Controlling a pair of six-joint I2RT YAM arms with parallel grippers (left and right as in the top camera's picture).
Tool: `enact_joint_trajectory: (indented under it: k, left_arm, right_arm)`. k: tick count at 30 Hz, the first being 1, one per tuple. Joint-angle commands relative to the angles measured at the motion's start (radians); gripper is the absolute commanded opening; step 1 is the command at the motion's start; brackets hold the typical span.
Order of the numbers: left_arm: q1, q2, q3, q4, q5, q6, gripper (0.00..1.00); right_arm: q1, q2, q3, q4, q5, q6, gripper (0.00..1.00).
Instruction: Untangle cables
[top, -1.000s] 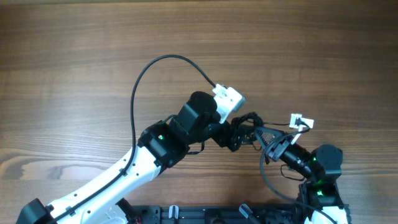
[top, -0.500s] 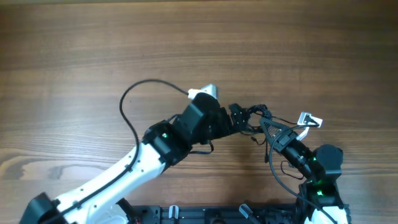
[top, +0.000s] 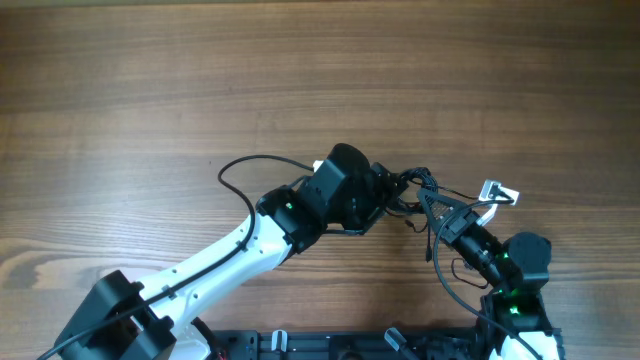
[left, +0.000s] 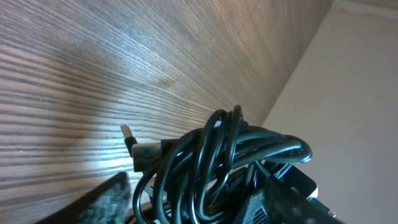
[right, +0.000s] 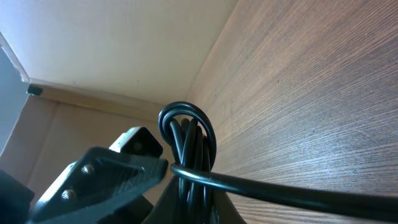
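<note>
The left gripper (top: 388, 195) has rolled in over the cables (top: 412, 185), jaws narrowing around the knot; whether they grip yet cannot be told. The right gripper (top: 437, 208) stays clamped on the bundle at the bench's (top: 300, 80) near right, so a pull-apart looks ready.

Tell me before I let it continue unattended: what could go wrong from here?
The cables form one tight clump, with the right gripper shut on it and the left gripper right against it: pulling may tighten the knot. The plug juts out beside that gripper's finger and may get pinched.
</note>
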Motion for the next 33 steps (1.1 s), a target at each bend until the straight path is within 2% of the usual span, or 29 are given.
enact_joint_trajectory:
  k: [1,5,11,21,26,27,28,30,33]
  left_arm:
    - [-0.005,0.004,0.005,0.001,0.016,-0.032,0.58]
    - [-0.016,0.005,0.005,-0.003,0.016,-0.054,0.55]
    - [-0.032,0.011,0.005,-0.005,0.004,-0.074,0.25]
    - [-0.032,0.012,0.005,-0.003,-0.027,-0.072,0.04]
    - [-0.024,0.012,0.005,-0.007,-0.107,0.072,0.04]
    - [-0.008,0.011,0.005,-0.020,-0.113,0.110,0.04]
    - [0.038,0.006,0.005,-0.034,-0.109,0.207,0.04]
    - [0.080,-0.002,0.005,-0.034,-0.090,0.326,0.04]
    - [0.152,-0.029,0.005,-0.036,-0.015,0.500,0.04]
  right_arm:
    - [-0.002,-0.001,-0.001,0.006,0.010,0.006,0.04]
    - [-0.002,-0.001,-0.001,0.006,0.010,0.007,0.04]
    - [-0.002,-0.001,-0.001,0.006,0.010,0.007,0.04]
    - [-0.002,-0.001,-0.001,0.007,0.001,0.008,0.05]
    - [-0.002,-0.001,-0.001,0.014,-0.031,-0.068,0.28]
    - [-0.002,-0.001,-0.001,0.013,-0.051,-0.108,0.42]
    - [-0.002,-0.001,-0.001,0.013,-0.125,-0.169,0.60]
    - [-0.002,-0.001,-0.001,0.013,-0.187,-0.214,0.70]
    - [-0.003,-0.001,-0.001,0.013,-0.275,-0.311,1.00]
